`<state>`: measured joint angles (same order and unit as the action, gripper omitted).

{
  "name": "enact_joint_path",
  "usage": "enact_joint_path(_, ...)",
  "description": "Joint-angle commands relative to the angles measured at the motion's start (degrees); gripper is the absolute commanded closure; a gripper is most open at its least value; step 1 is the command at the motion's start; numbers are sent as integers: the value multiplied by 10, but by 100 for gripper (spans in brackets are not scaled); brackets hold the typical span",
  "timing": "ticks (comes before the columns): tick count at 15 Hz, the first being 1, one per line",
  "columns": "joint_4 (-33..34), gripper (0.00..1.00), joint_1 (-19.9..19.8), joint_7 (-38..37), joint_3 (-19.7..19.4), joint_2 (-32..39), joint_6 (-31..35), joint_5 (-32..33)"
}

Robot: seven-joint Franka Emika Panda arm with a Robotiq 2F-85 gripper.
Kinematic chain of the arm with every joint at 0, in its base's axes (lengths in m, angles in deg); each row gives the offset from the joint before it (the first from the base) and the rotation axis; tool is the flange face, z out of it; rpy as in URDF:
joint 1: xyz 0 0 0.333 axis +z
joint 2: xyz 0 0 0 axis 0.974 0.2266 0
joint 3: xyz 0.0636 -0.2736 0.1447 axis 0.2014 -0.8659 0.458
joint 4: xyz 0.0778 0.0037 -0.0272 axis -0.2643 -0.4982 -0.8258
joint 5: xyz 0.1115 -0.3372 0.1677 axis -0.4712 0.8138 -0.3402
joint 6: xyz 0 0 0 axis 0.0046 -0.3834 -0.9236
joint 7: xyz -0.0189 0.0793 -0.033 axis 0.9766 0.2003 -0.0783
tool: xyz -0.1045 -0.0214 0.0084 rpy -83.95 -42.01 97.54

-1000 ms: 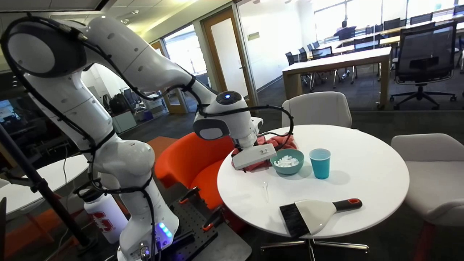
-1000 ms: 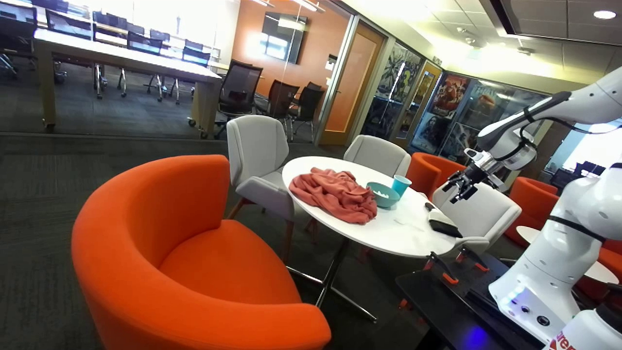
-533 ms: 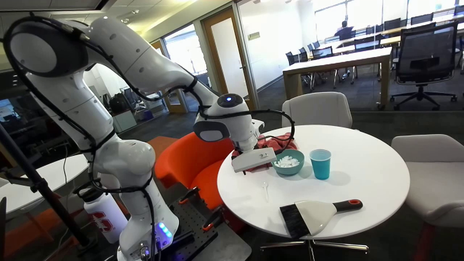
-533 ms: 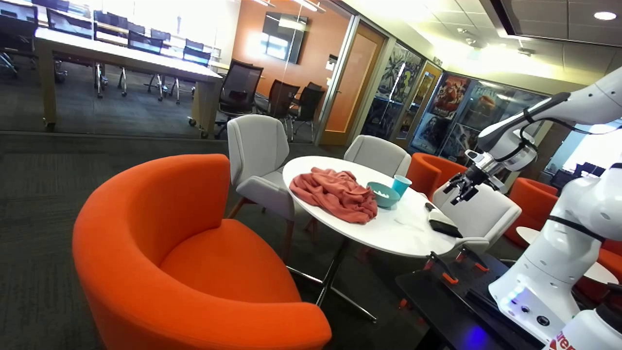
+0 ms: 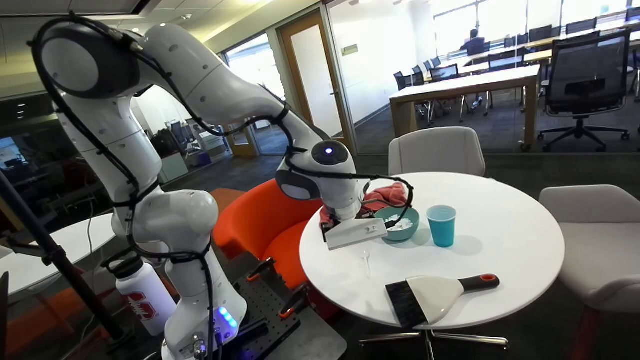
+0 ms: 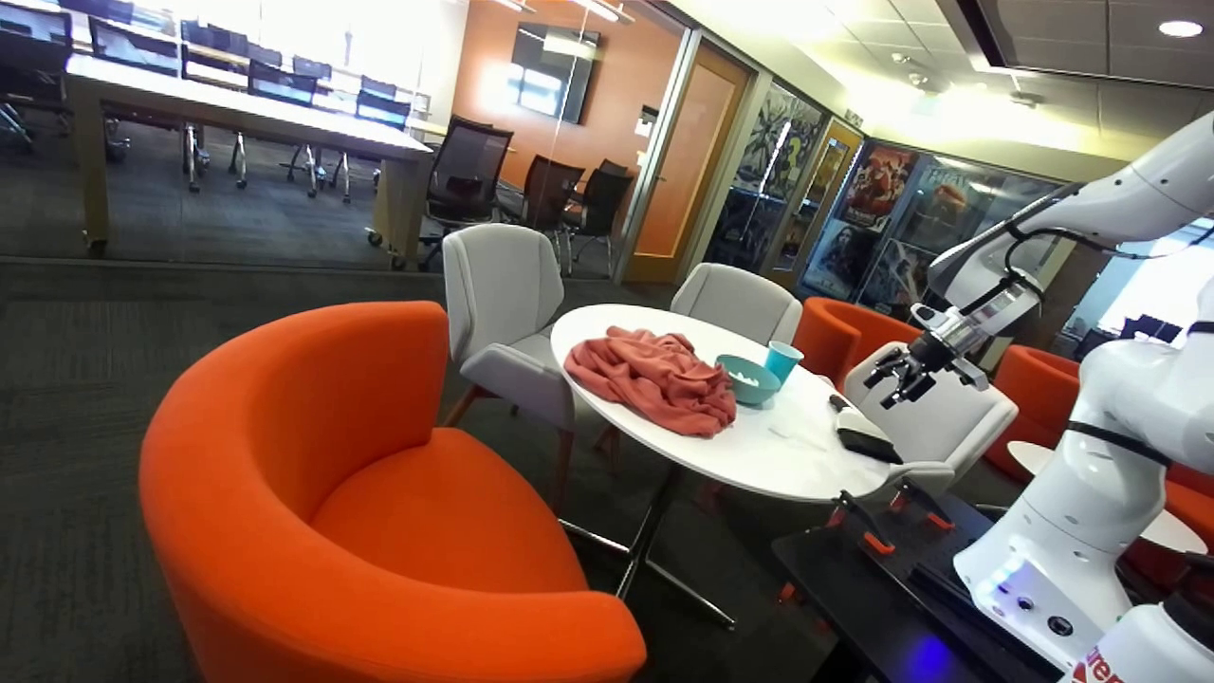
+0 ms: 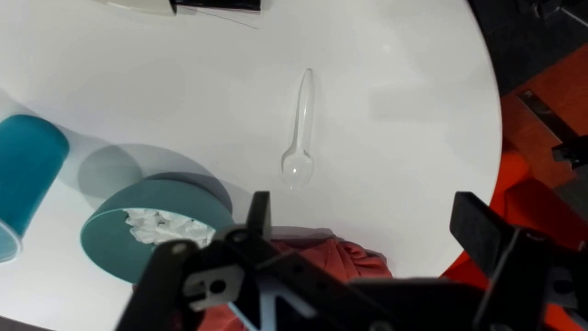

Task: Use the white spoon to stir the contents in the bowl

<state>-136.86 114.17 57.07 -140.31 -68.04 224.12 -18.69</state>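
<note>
The white spoon (image 7: 298,124) is thin and nearly clear. It lies flat on the white table in the wrist view and shows faintly in both exterior views (image 5: 367,263) (image 6: 792,436). The blue-green bowl (image 7: 170,195) holds several white pieces and stands left of the spoon in the wrist view. It shows in both exterior views (image 5: 404,235) (image 6: 754,387). My gripper (image 7: 360,200) is open and empty, raised above the table (image 6: 882,391). In the wrist view the spoon's bowl end lies just beyond the left finger. In an exterior view the white wrist plate (image 5: 357,233) hides most of the fingers.
A cyan cup (image 5: 441,227) stands beside the bowl. A crumpled red cloth (image 6: 654,379) lies against the bowl's other side. A dustpan with a black brush (image 5: 435,299) lies near the table's edge (image 7: 494,92). An orange chair (image 6: 370,493) and grey chairs stand around.
The arm has shifted. In an exterior view the hand has moved a little lower, and the elbow right. The gripper's tilt has changed slightly. The spoon and bowl have not moved.
</note>
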Motion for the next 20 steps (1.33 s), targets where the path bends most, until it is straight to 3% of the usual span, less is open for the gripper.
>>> enact_joint_path(1,17,0,54,66,-34,65,-21,-80)
enact_joint_path(5,16,0,54,117,-13,118,-24,-184)
enact_joint_path(10,52,0,-17,170,87,231,-72,-321)
enact_joint_path(13,106,0,-101,186,180,324,-115,-376)
enact_joint_path(14,126,0,-171,173,251,330,-101,-362)
enact_joint_path(17,207,0,-298,169,382,405,-81,-356)
enact_joint_path(19,226,0,-380,175,465,394,-41,-338)
enact_joint_path(20,193,0,-389,150,480,366,-25,-306)
